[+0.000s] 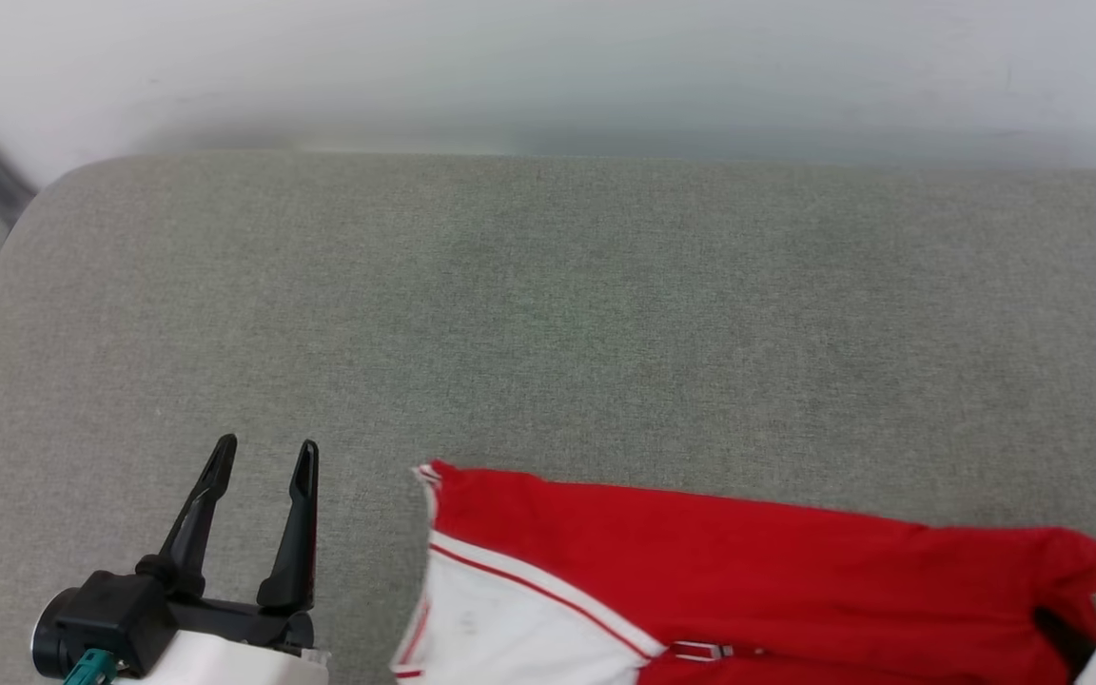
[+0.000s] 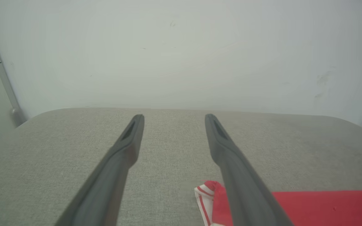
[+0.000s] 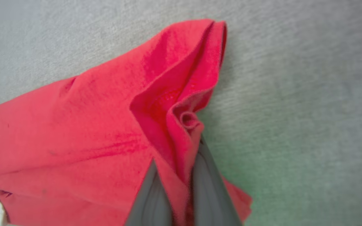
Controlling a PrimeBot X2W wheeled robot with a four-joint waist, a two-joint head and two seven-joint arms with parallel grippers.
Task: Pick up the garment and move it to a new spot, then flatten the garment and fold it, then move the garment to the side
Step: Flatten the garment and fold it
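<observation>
Lifting slowly seems wise: the right claw is clamped on a bunched fold of the shirt, which lies at the near edge of the pad, the left claw spread and empty.

One garment, one grey cushion and two claws.

L claw spread wide, garment beside
</observation>
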